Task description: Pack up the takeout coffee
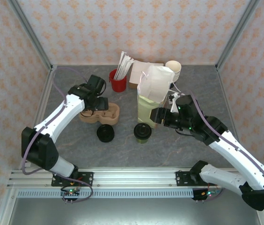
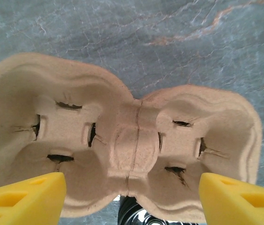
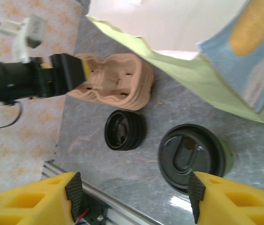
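- I'm hovering the released left gripper [image 2: 132,187] over a brown pulp two-cup carrier [image 2: 136,140].
- My right gripper [image 3: 134,192], unclenched, is hovering by the olive-green, black-lidded paper cup [image 3: 193,157] near that carrier.

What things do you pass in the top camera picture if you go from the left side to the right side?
cardboard cup tray → takeout coffee → stack of cream paper cups

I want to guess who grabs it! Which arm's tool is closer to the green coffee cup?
Right. The right tool hovers close beside the coffee cup, next to the bag. The left tool is farther away, over the cardboard cup carrier.
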Action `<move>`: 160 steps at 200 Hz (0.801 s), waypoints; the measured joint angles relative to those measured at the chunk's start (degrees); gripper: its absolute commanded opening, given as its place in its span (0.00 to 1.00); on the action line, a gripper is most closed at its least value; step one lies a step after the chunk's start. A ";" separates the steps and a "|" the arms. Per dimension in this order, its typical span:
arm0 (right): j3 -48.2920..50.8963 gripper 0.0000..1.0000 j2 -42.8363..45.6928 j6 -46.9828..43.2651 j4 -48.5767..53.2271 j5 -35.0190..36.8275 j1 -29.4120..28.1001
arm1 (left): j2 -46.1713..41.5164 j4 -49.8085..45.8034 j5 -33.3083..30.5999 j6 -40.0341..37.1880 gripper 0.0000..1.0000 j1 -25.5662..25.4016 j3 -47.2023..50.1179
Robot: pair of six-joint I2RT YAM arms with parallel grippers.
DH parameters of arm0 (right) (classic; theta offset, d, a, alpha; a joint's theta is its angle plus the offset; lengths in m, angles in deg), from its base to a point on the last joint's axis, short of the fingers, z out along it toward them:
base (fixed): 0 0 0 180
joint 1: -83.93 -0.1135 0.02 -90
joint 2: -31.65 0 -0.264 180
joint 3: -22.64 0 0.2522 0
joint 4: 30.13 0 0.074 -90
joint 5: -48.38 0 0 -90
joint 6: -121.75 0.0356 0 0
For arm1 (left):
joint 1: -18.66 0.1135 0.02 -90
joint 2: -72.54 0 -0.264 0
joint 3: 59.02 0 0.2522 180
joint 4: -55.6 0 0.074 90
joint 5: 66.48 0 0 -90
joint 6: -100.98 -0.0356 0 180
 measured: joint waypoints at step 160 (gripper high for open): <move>-4.57 0.60 -18.75 9.73 -11.02 -1.14 -12.74 | 7.52 2.64 -0.68 -2.45 0.44 0.04 0.00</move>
